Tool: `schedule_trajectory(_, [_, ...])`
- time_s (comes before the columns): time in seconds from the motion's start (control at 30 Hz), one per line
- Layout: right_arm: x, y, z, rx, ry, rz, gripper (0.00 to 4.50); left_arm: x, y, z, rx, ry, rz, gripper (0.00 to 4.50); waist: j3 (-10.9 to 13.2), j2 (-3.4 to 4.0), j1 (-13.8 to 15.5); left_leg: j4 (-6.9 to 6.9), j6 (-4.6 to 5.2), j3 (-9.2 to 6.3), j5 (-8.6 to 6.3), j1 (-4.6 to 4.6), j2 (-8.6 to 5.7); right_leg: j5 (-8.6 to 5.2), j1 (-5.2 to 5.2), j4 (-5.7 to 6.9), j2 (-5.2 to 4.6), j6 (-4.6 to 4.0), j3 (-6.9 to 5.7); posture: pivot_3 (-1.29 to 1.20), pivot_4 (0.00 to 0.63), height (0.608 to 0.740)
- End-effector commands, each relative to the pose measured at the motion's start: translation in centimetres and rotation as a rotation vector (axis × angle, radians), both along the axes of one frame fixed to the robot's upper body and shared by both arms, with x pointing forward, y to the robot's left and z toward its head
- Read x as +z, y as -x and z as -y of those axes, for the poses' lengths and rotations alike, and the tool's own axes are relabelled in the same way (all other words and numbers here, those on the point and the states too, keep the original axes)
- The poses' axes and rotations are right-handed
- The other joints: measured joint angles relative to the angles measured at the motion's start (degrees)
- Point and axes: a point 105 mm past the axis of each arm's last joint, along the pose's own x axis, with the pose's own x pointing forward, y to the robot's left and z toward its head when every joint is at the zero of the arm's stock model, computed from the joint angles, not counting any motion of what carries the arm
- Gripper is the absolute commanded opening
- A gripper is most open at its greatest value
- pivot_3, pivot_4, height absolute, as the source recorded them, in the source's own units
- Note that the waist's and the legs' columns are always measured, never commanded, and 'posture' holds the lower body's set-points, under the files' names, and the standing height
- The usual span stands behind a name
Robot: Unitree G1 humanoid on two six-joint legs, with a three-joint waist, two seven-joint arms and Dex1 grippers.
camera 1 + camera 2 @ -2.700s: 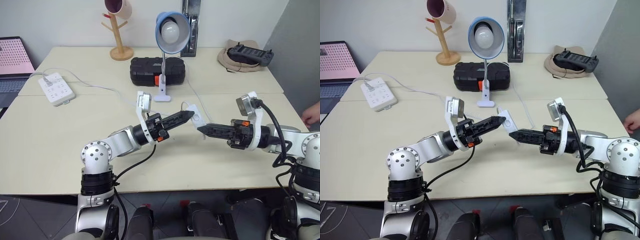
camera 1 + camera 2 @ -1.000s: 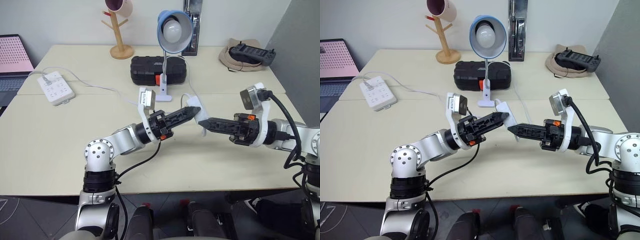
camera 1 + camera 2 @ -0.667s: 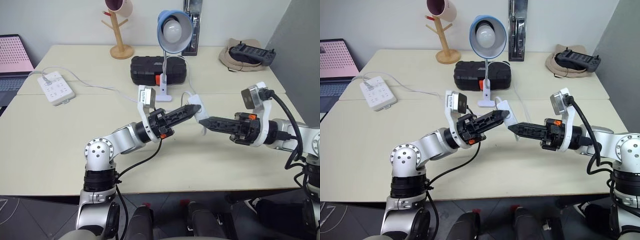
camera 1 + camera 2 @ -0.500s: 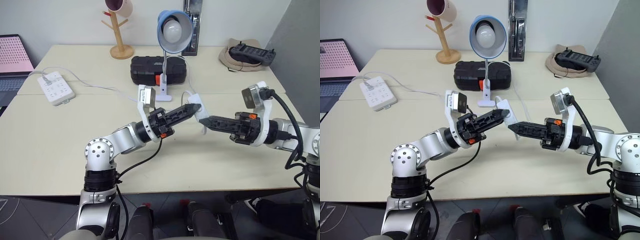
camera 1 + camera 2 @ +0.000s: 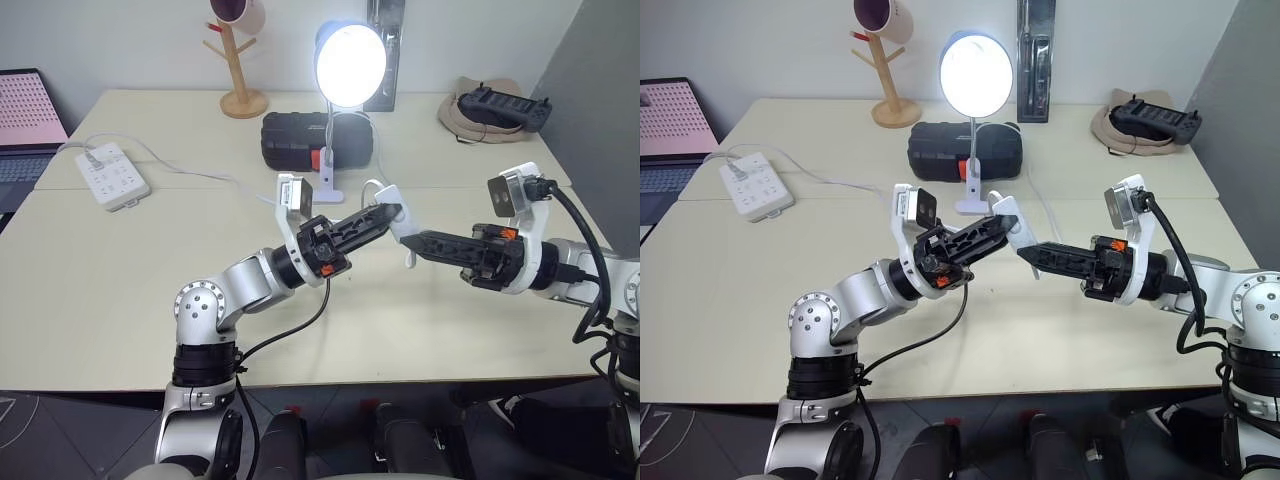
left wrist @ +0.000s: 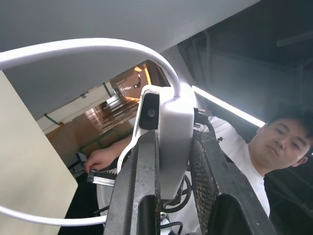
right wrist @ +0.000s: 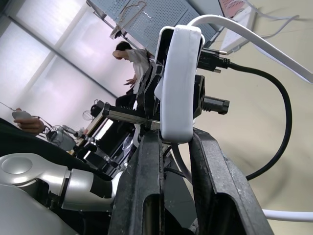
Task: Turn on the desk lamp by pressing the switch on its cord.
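While lit lamp (image 5: 350, 62) shows press done: small, light, rigid switch (image 5: 392, 207), best pinched across flat sides; left gripper (image 5: 385, 214) and right gripper (image 5: 415, 240) both clamped on it.

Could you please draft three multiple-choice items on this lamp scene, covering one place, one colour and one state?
1. Where is the switch?
A. lying beside the power strip
B. lifted above the table, between both end effectors
C. hanging on the mug tree

2. What colour is the case behind the desk lamp?
A. black
B. red
C. yellow

3. What state is the desk lamp in?
A. unlit
B. tipped over
C. lit

Answers: 1 B, the left end effector and right end effector both clamp it in mid-air. 2 A, its shell is black. 3 C, the bulb glows bright white.
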Motion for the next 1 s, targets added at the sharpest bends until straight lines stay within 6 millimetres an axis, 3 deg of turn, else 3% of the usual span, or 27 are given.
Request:
schedule_trajectory(0.03, [0.7, 0.5, 0.0, 0.013, 0.01, 0.041, 0.37, 1.0, -0.5, -0.9, 0.065, 0.045, 0.006, 1.21, 0.0, 0.0, 0.06, 0.0, 0.0, 0.0, 0.0, 0.0, 0.0, 0.0, 0.0, 0.0, 0.0, 0.0, 0.0, 0.0, 0.15, 0.74])
schedule_trajectory(0.37, [1.1, -0.4, 0.0, 0.011, 0.02, 0.065, 0.37, 0.7, -1.2, -3.2, 0.151, -0.017, 0.017, 3.26, 0.0, 0.0, -0.09, 0.02, 0.0, 0.02, 0.0, 0.0, 0.0, 0.01, 0.0, -0.02, 0.0, 0.01, 0.02, 0.0, 0.15, 0.74])
schedule_trajectory(0.57, [0.3, -4.9, 0.2, -0.134, 0.213, 0.213, 0.37, -1.3, -0.5, -7.2, 0.242, -0.322, 0.16, 4.46, 0.01, -0.01, -0.29, -0.04, 0.0, 0.05, 0.0, 0.01, 0.02, 0.01, -0.11, 0.03, 0.02, 0.0, 0.05, 0.0, 0.15, 0.74])
schedule_trajectory(0.73, [-4.1, -8.8, -0.6, -0.159, 0.535, 0.37, 0.37, -1.5, -0.6, -9.4, 0.299, -0.596, 0.385, 4.46, 0.03, -0.01, -0.13, -0.14, -0.01, 0.12, 0.0, -0.02, 0.04, -0.11, -0.29, 0.0, 0.07, -0.25, 0.09, 0.0, 0.15, 0.74])
schedule_trajectory(0.87, [-6.5, -11.3, -1.3, -0.135, 0.709, 0.512, 0.37, -1.7, -1.1, -10.4, 0.33, -0.778, 0.573, 4.46, 0.03, -0.04, 0.14, -0.23, -0.03, 0.14, 0.01, -0.23, -0.02, -0.02, -0.43, -0.07, -0.06, -0.08, 0.06, 0.0, 0.15, 0.74])
schedule_trajectory(1.0, [-8.3, -13.4, -3.3, -0.056, 0.857, 0.674, 0.37, -2.0, -0.8, -11.4, 0.324, -0.953, 0.755, 4.46, 0.04, -0.01, -0.04, -0.15, -0.07, 0.22, 0.03, -0.7, -0.01, 0.13, -0.92, 0.0, -0.07, -0.19, 0.1, 0.0, 0.15, 0.74])
